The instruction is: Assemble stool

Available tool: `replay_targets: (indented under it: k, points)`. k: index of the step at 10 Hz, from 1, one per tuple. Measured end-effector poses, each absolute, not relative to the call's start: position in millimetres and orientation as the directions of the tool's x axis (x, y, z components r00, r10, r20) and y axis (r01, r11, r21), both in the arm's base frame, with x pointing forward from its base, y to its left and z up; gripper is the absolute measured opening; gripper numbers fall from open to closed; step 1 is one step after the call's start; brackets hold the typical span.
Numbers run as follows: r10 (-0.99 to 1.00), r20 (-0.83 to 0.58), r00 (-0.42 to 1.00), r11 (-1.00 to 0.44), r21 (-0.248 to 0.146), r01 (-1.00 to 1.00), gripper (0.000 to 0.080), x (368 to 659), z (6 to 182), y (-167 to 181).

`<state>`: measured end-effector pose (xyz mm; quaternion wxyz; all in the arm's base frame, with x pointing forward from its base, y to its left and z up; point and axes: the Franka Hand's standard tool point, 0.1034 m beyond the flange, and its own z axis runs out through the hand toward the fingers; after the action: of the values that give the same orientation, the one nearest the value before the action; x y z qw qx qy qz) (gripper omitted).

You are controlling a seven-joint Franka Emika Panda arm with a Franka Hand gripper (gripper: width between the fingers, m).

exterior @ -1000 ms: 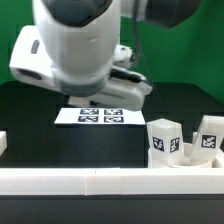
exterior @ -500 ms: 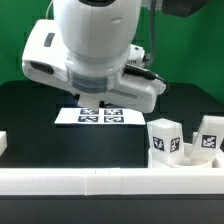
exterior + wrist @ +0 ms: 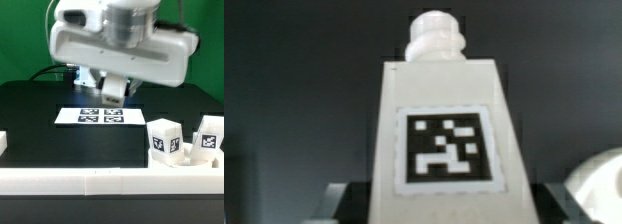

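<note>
Above the marker board [image 3: 98, 116], claw [image 3: 446, 204] tight around one leg [image 3: 441, 100], well clear of the rail [image 3: 100, 181].

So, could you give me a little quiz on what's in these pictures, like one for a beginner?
1. True or false: the tool is gripping a white leg.
2. How many other legs stand just behind the long white rail, at the exterior view's right? A) one B) two C) four
3. Fill in: in the wrist view, the gripped leg's face carries a black-and-white square ___.

Key: 1 true; 2 B; 3 tag.
</note>
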<state>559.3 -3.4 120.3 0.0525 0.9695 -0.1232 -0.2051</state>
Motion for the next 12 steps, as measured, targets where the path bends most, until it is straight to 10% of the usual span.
replay_targets:
  k: [12]
  points:
    - [-0.218,0.47,0.855,-0.976,-0.086,-0.201,0.0337,572.4,128.5,83.6]
